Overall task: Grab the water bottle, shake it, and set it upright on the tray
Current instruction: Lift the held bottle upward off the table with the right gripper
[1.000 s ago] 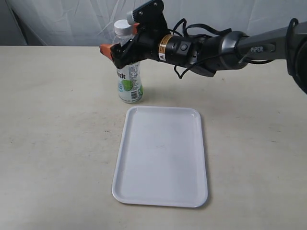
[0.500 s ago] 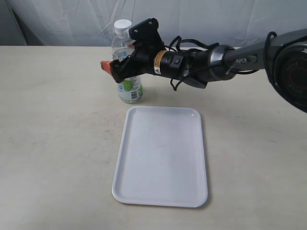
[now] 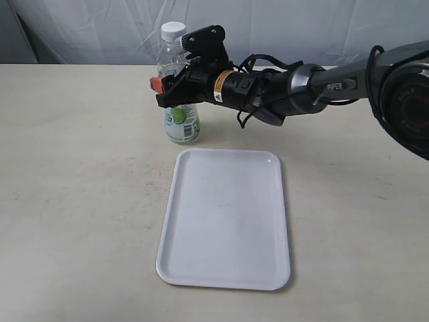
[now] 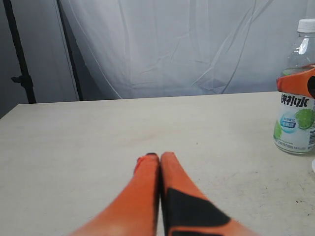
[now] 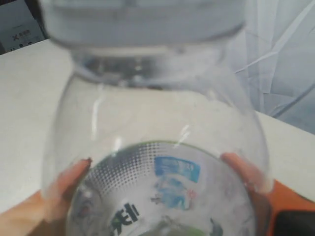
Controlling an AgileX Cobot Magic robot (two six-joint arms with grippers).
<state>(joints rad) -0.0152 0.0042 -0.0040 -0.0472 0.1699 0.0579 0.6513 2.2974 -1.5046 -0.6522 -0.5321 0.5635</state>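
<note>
The right gripper [image 3: 172, 90] is being clamped on the water bottle [image 3: 181, 125], its fingers [image 5: 74, 183] lying against opposite sides. The bottle is standing upright on the table [image 3: 80, 174], long axis vertical, just above the upper-left corner of the empty tray [image 3: 224, 215]. The left gripper [image 4: 158, 157] is being held pressed together, well apart.

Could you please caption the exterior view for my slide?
Right gripper straddles the upright water bottle just behind the white tray.
</note>
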